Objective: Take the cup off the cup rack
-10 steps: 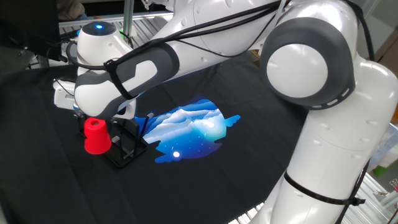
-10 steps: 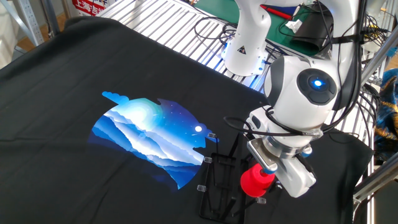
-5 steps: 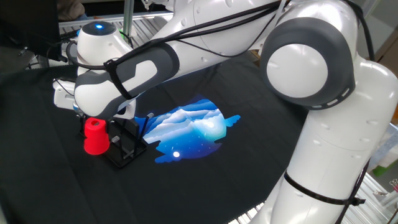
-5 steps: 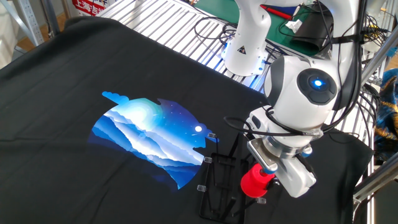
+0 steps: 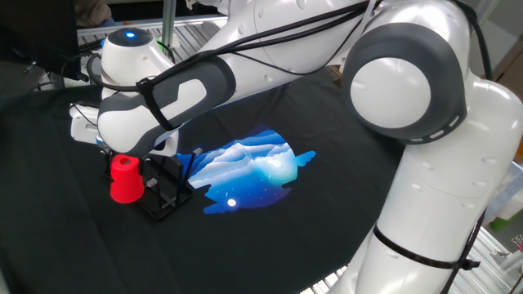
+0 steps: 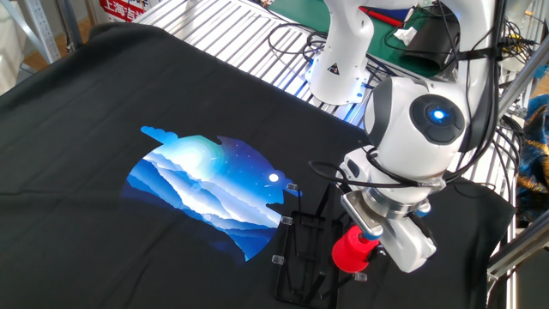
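Observation:
The red cup (image 5: 127, 184) is upside down, narrow base up, at the left end of the black wire cup rack (image 5: 167, 194). In the other fixed view the cup (image 6: 350, 251) is at the right side of the rack (image 6: 300, 249). My gripper (image 5: 123, 161) comes down from above and is shut on the cup's narrow base; it also shows in the other fixed view (image 6: 367, 233). The wrist hides most of the fingers. I cannot tell whether the cup still sits over a peg or stands just beside the rack.
The table wears a black cloth with a blue printed picture (image 5: 249, 167) to the right of the rack. The arm's large white links (image 5: 409, 90) span the right side. A white robot base (image 6: 339, 60) and cables lie beyond the cloth's far edge.
The gripper has shut on the cup. Nothing else has moved.

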### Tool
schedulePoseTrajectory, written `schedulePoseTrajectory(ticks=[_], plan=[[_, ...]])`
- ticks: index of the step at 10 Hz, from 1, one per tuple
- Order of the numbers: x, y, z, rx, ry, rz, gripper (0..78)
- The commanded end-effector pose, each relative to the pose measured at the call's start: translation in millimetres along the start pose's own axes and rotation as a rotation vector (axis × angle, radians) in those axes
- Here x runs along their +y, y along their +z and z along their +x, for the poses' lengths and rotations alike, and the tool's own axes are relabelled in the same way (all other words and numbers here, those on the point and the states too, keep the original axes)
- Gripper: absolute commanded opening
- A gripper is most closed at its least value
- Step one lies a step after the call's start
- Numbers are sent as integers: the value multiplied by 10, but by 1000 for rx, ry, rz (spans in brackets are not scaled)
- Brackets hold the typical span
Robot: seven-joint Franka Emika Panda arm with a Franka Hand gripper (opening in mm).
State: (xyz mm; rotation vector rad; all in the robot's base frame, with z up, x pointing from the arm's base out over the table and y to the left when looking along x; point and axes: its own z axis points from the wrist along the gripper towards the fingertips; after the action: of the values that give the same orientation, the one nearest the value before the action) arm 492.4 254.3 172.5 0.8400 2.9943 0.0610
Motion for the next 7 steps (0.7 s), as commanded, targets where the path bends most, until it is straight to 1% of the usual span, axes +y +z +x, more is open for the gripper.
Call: schedulePoseTrajectory(ticks=[1,4,6,7], plan=[[-47,-644,14,9,17,40,11],[-50,-661,18,8,19,38,11],[-68,-738,9,10,21,37,11],[-85,-833,-7,16,27,34,11]])
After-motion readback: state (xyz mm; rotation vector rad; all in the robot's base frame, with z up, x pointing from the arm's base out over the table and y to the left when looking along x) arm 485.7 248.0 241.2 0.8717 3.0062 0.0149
